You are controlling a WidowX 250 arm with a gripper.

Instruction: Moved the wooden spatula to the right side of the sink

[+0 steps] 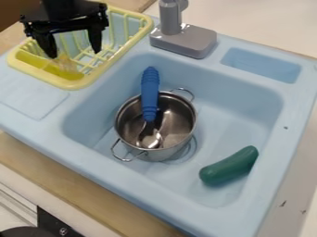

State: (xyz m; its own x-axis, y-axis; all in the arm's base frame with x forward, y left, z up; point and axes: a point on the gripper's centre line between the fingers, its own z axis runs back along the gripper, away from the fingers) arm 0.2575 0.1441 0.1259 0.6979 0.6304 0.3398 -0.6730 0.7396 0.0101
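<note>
Hangs with the claw [72,53] set wide, gripping nothing. Shows a pale tan shape, probably the wooden spatula [64,63], just below the claw in the yellow dish rack [73,84]. Likely handles light, stiff, fairly sturdy and slightly slick; best to pinch squarely across the handle.

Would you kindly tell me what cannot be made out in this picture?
Camera view: the arm above the gripper is cut off by the top edge.
Camera view: the yellow thing in the rack is too blurred to identify.
Camera view: the pot hides the floor of the sink beneath it.
Camera view: the black round thing is cut off by the bottom edge.
</note>
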